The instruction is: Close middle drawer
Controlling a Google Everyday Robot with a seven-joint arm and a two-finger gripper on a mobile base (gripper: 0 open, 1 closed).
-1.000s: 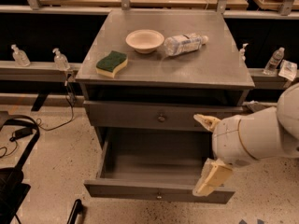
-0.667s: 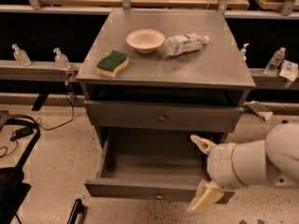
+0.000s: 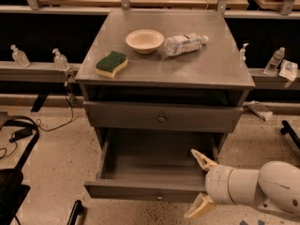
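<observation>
Middle drawer (image 3: 140,190) open, claw (image 3: 201,183) at right corner

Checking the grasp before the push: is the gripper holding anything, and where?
Nothing is held: the gripper is open at the right end of the middle drawer.

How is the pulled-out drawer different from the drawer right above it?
The middle drawer is pulled out, showing its bare inside; the upper drawer is pushed shut. The open gripper is by the middle drawer's right front corner, not the upper drawer. Both are grey metal with one small central knob.
</observation>
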